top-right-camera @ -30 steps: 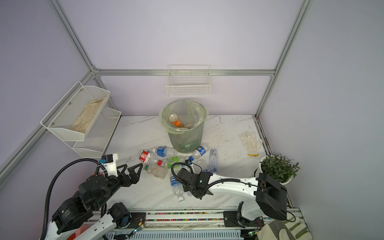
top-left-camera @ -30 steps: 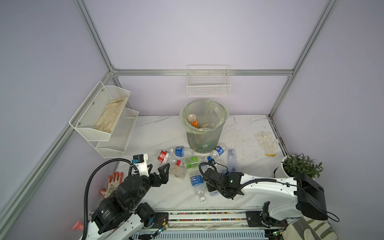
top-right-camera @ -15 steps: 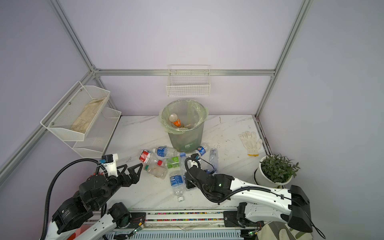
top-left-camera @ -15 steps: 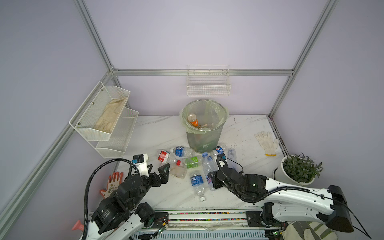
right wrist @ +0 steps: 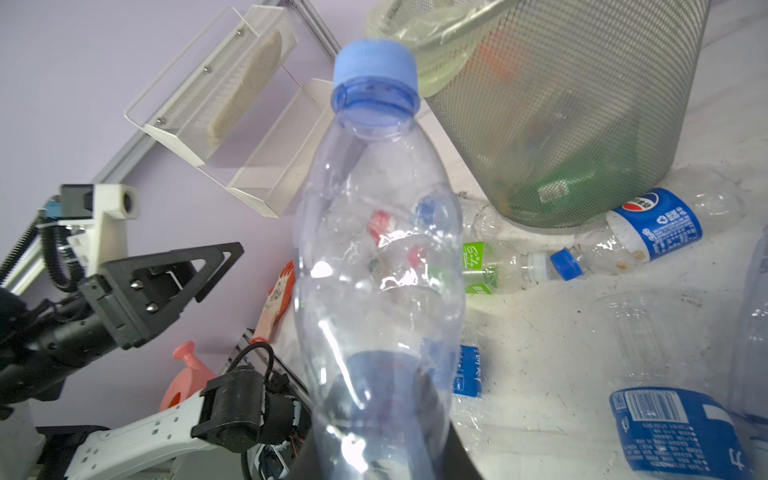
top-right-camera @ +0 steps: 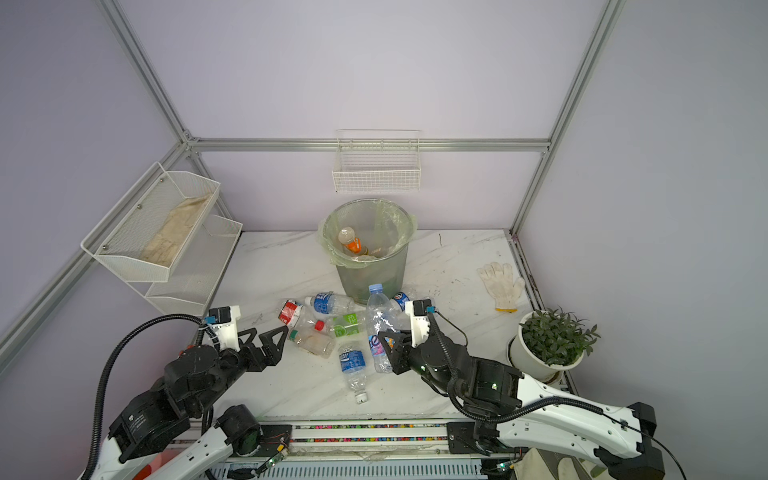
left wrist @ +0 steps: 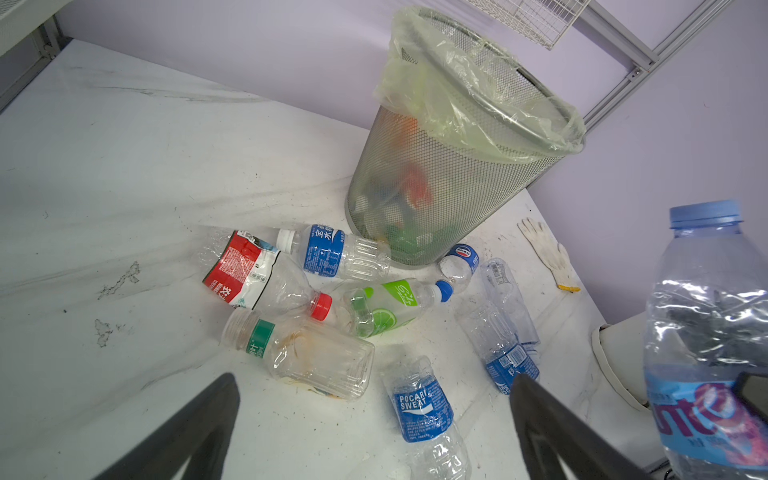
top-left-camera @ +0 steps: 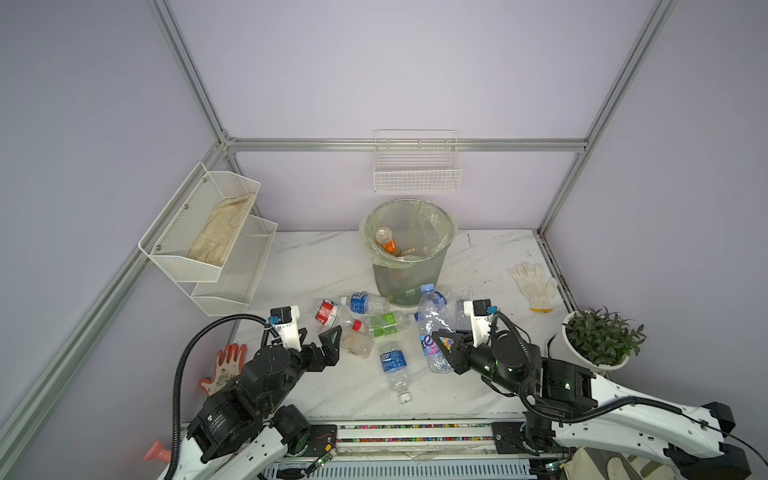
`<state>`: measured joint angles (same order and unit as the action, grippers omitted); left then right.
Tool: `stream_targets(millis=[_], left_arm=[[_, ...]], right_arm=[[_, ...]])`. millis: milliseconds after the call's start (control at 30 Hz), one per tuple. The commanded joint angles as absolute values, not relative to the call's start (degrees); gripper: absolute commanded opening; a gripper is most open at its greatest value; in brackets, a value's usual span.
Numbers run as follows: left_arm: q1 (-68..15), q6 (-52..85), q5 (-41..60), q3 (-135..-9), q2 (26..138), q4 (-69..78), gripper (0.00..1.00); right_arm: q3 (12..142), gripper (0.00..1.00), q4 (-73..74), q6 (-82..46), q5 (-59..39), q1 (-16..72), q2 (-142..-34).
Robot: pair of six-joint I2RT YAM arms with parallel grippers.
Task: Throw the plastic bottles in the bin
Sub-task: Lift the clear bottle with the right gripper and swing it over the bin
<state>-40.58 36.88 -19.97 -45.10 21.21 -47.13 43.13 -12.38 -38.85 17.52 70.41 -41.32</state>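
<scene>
One clear blue-capped bottle [top-left-camera: 432, 320] now up off the tabletop [top-left-camera: 332, 257], clamped low in the right fingers [top-left-camera: 455, 361], cap upward, just near of the bin [top-left-camera: 409, 278]; a second ago, down among the pile. Some eight bottles left lying by the bin's foot. Wide apart and empty, the left fingers [left wrist: 195, 432], unmoved left of the pile. Likely next: over the rim, then release.

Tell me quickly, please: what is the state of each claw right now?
Left claw: open, holding nothing.
Right claw: closed on the blue-capped bottle, gripping its lower part.
</scene>
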Motion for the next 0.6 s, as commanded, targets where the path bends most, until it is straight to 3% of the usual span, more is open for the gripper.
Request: stream_targets(millis=[0, 333, 567], left_arm=[[-40.57, 36.99, -20.28, -43.61, 21.88, -44.31, 1.0], [-40.52, 36.74, -20.13, -44.04, 22.5, -43.86, 1.0], [-40.65, 36.87, -19.81, -44.15, 22.59, -43.89, 1.0]], right_arm=[[42.36, 0.16, -8.65, -37.2, 17.91, 70.69, -36.54], [44.46, 0.2, -12.16, -35.1, 26.36, 70.66, -22.13], [48.36, 0.21, -14.84, -33.02, 30.64, 70.66, -21.57]])
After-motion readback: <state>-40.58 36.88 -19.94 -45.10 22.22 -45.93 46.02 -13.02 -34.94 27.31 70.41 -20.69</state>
